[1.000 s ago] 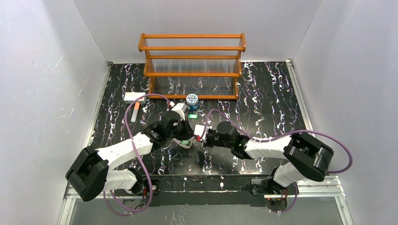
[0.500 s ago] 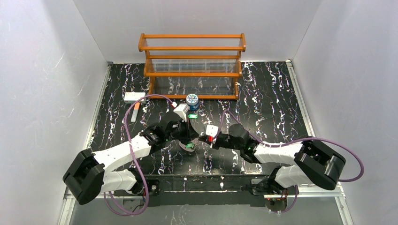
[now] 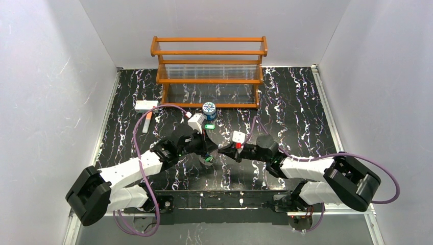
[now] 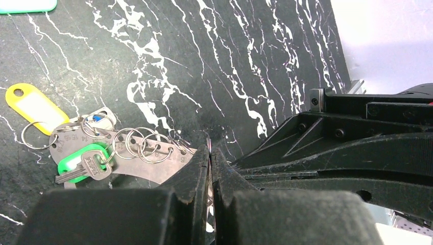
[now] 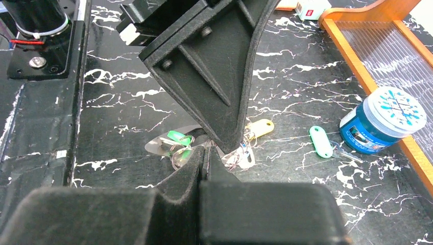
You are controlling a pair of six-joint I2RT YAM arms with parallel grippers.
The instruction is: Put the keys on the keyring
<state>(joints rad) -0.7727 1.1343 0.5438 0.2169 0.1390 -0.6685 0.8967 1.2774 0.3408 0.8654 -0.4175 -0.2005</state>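
Observation:
The keyring (image 4: 153, 162) is a flat, curved grey plate with a row of holes carrying several wire rings; my left gripper holds it above the black marble table. A green-headed key (image 4: 81, 163) and a yellow tag (image 4: 33, 107) hang at its left end. My left gripper (image 4: 210, 152) is shut, with its tips at the plate's right end. My right gripper (image 5: 207, 151) is also shut, and its tips meet the left fingers (image 5: 214, 76) just over the keyring (image 5: 162, 144). In the top view both grippers (image 3: 210, 153) (image 3: 221, 151) come together above the key bunch (image 3: 207, 160). A thin glint shows between the left tips; I cannot tell what it is.
A loose green tag (image 5: 320, 140) with its key lies next to a blue-and-white can (image 5: 383, 120). An orange wooden rack (image 3: 208, 69) stands at the back. At the back left are a white box (image 3: 145, 105) and an orange-tipped stick (image 3: 147, 122).
The right arm has swung its wrist to the right and risen, with its tips staying at the bunch. The left gripper and the key bunch have shifted slightly upward.

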